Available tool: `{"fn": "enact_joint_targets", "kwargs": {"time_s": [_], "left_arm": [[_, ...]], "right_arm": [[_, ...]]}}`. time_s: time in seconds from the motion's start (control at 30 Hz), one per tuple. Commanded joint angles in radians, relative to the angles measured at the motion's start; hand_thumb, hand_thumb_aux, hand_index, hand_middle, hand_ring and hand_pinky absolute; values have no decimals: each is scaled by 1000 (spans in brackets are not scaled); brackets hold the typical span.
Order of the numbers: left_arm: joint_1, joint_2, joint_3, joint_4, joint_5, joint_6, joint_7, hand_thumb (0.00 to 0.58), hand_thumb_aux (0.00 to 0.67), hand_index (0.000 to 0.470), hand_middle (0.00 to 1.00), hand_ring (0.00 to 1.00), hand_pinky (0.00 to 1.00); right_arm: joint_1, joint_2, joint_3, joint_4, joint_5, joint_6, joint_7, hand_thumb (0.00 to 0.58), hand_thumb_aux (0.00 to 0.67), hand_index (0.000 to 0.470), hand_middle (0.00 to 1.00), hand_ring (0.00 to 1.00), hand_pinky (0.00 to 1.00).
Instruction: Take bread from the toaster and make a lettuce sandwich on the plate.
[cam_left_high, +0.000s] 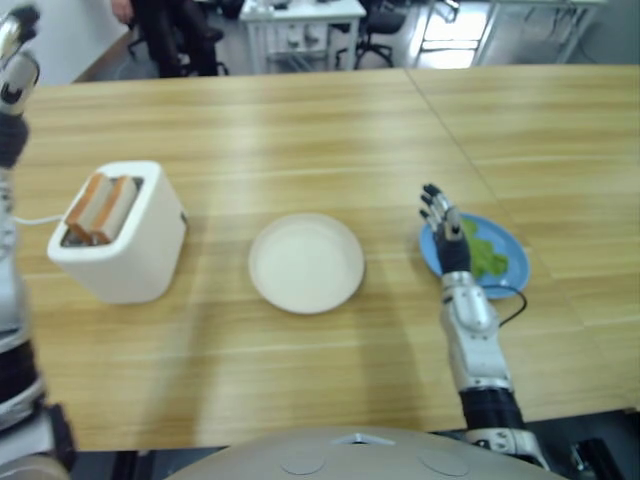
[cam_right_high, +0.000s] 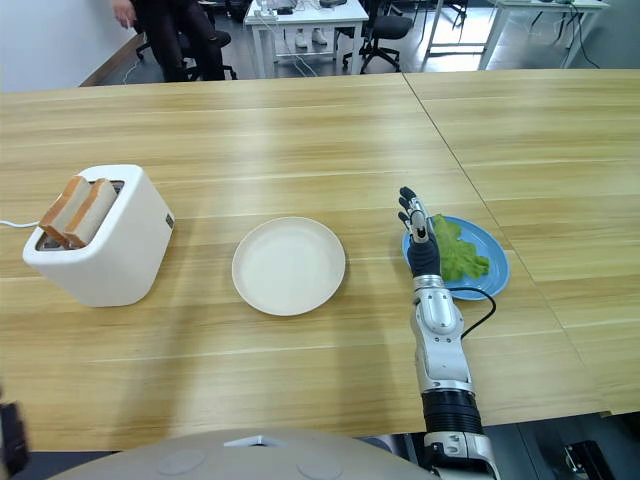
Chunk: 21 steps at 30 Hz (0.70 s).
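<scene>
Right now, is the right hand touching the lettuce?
No. In both eye views the right hand overlaps the left rim of the blue plate beside the lettuce, but it is held well above them.

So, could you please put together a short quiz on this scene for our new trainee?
1. True or false: both bread slices sit in the toaster.
2. Fill in: the cream plate holds ____.
3. The right hand is at the edge of: A) the toaster, B) the cream plate, C) the blue plate with lettuce.
Key: 1 true; 2 nothing; 3 C.
</scene>
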Motion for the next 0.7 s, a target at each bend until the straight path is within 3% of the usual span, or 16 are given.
{"fn": "enact_joint_targets", "kwargs": {"time_s": [0.03, 0.37, 0.7], "left_arm": [[68, 59, -42, 211, 143, -54, 37, 0, 0, 0, 0, 0, 0], [71, 109, -229, 511, 356, -62, 146, 0, 0, 0, 0, 0, 0], [94, 69, -324, 545, 338, -57, 98, 0, 0, 0, 0, 0, 0]], "right_arm": [[10, 7, 4, -38, 2, 21, -5, 0, 0, 0, 0, 0, 0], [-2, 9, 1, -19, 0, 26, -3, 0, 0, 0, 0, 0, 0], [1, 7, -2, -20, 2, 33, -2, 0, 0, 0, 0, 0, 0]]}}
